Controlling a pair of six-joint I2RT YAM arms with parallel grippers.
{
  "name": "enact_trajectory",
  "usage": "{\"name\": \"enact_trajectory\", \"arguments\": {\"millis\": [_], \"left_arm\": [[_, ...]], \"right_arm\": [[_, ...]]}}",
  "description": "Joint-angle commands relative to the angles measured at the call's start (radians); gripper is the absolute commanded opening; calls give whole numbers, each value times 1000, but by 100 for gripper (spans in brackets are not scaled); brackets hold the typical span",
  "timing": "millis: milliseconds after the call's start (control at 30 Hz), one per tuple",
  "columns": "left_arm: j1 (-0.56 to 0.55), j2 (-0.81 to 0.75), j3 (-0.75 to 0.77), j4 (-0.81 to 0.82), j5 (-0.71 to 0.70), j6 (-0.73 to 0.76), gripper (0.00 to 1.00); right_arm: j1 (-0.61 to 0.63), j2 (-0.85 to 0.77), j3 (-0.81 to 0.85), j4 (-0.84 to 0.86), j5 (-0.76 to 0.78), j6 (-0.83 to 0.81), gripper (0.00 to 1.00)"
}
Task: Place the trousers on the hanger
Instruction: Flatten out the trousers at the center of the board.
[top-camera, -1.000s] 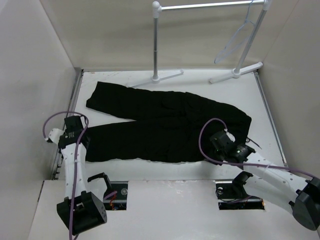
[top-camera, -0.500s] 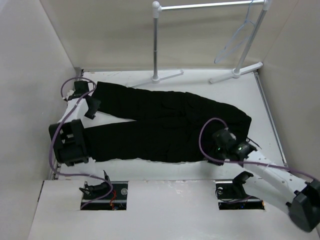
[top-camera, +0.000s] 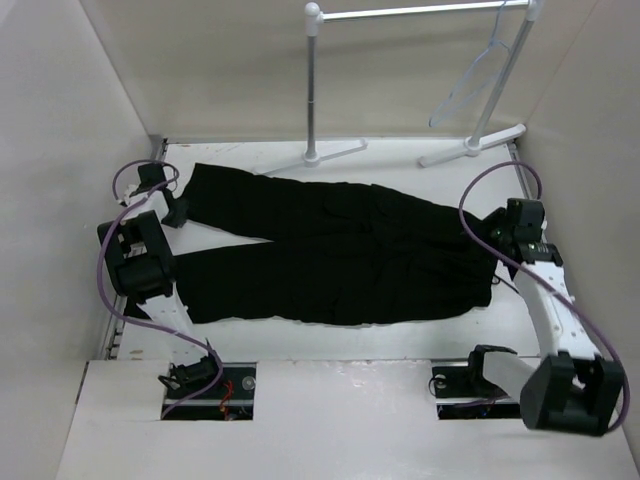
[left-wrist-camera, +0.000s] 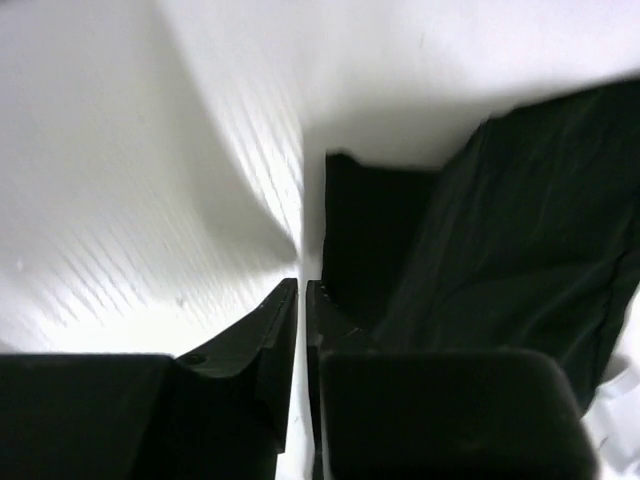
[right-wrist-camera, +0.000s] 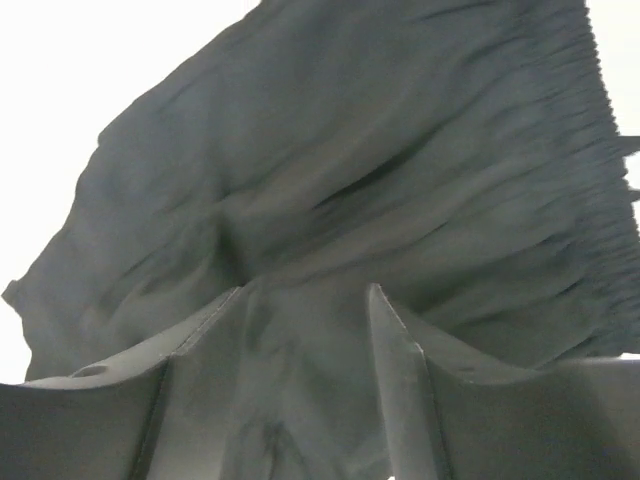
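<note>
The black trousers (top-camera: 330, 250) lie flat on the table, legs to the left and gathered waist to the right. The pale hanger (top-camera: 470, 85) hangs from the rack rail at the back right. My left gripper (top-camera: 178, 212) is at the cuff of the far leg. In the left wrist view its jaws (left-wrist-camera: 302, 285) stand shut to a hairline slit with white table showing through, and the cuff (left-wrist-camera: 520, 220) lies just beside the right finger. My right gripper (top-camera: 498, 250) is at the waist, open (right-wrist-camera: 308, 290), with the trousers' cloth (right-wrist-camera: 350, 150) lying below its empty fingers.
A white rack (top-camera: 313, 100) stands at the back, its T-shaped feet (top-camera: 320, 155) on the table just behind the trousers. Beige walls close in on the left and right. Purple cables loop off both arms.
My left arm swung from the near left up to the far leg's cuff, and its jaws closed. My right arm moved from the near edge of the waist to its right side and opened.
</note>
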Motion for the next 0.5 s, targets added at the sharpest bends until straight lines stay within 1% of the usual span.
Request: {"name": "enact_trajectory", "arguments": {"millis": [0,33,67,100,133,200,233,300,400,467], "left_arm": [[35,-10,-3,82,-36,-32,5],[39,-10,-8,93,-36,-38,4],[42,-13,-9,101,-36,-44,3],[43,-14,-9,107,-37,-47,2],[46,-19,-11,108,-40,-47,1],[51,-27,-17,102,-55,-47,1],[58,-37,-31,93,-69,-47,0],[75,-62,-66,69,-89,-71,0],[92,-99,-107,38,-103,-94,2],[108,-140,-138,29,-132,-111,3]], "right_arm": [[-86,118,56,98,22,-6,51],[-107,162,74,121,39,-5,46],[-138,207,97,136,62,-2,39],[-158,253,126,150,77,2,35],[-175,299,160,158,100,-7,34],[-210,388,227,144,145,-21,38],[-225,420,249,141,159,-27,42],[-244,474,271,141,205,-33,56],[-262,532,277,167,216,-39,60],[-274,569,284,184,214,-50,65]]}}
